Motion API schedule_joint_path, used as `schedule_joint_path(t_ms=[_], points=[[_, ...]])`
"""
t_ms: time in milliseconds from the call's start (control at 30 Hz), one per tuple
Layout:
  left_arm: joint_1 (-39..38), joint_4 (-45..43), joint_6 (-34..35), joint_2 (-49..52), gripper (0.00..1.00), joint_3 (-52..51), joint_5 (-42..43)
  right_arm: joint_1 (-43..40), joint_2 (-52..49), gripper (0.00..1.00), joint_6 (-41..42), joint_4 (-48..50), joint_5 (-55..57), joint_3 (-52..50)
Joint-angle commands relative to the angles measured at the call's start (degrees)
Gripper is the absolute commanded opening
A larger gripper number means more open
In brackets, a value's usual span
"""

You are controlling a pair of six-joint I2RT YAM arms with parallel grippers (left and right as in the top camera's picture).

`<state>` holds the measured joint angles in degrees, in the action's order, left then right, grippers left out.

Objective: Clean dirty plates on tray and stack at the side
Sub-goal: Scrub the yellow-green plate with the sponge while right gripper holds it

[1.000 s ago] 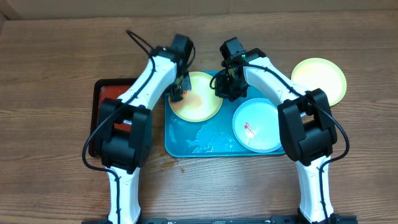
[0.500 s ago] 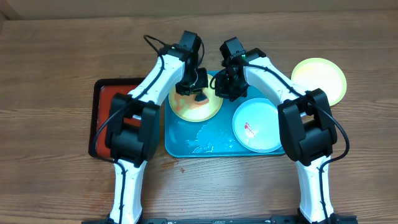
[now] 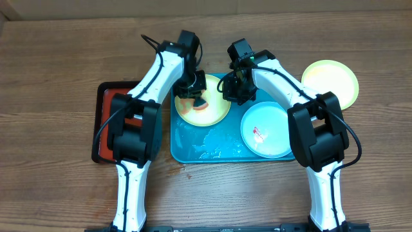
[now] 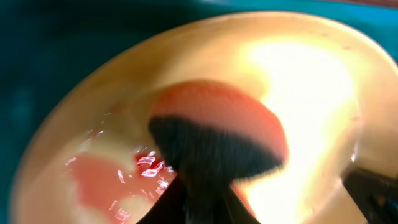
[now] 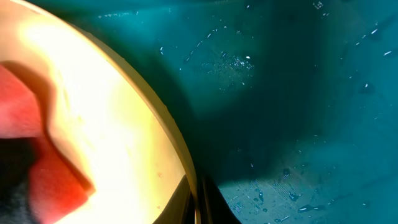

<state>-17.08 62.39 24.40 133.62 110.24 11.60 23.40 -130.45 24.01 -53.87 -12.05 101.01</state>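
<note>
On the turquoise tray (image 3: 206,147) lies a pale yellow-green plate (image 3: 215,115) with wet red smears. My left gripper (image 3: 193,90) hangs over its far-left part, part open, gripping a sponge (image 3: 201,102) with a dark underside and orange-red top (image 4: 217,140) that presses on the plate (image 4: 311,81). The left gripper (image 4: 200,202) shows only as dark fingers at the frame's bottom. My right gripper (image 3: 236,91) is shut on this plate's right rim (image 5: 180,155), pinched between its fingers (image 5: 214,208). A blue-white plate (image 3: 266,129) with a red smear lies on the tray's right half.
A second yellow-green plate (image 3: 330,82) sits on the wooden table right of the tray. A red, black-rimmed tray (image 3: 106,109) lies to the left. Water pools on the turquoise tray's floor (image 5: 298,93).
My left gripper has moved from the plate's left rim onto the plate with the sponge, then a little back left. The right arm and the plates have not moved.
</note>
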Motion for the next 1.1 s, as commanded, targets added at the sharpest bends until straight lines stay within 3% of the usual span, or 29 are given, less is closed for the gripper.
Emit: schedule_joint_path(t_ms=[0,200,533,667,867,967,1067], points=[[0.5,3.9,-1.7,0.5,0.20,7.7,-1.0,-0.9,-0.4,0.04,1.5,0.4,5.8,-1.3],[0.0,5.1,-2.2,0.6,0.28,8.9,0.3,-0.9,-0.4,0.04,1.5,0.4,5.8,-1.3],[-0.2,2.4,-1.7,0.7,0.29,1.9,-0.1,-0.9,-0.4,0.04,1.5,0.4,5.8,-1.3],[-0.2,1.3,-1.6,0.7,0.15,1.2,0.1,-0.9,-0.4,0.04,1.5,0.4,5.8,-1.3],[-0.2,0.7,-1.5,0.7,0.05,1.3,0.5,-0.9,-0.4,0.04,1.5,0.4,5.8,-1.3],[-0.2,1.0,-1.5,0.7,0.04,1.2,0.2,-0.9,-0.4,0.04,1.5,0.4,5.8,-1.3],[0.2,2.4,-0.1,0.7,0.04,1.2,-7.4,-0.9,-0.4,0.04,1.5,0.4,5.8,-1.3]])
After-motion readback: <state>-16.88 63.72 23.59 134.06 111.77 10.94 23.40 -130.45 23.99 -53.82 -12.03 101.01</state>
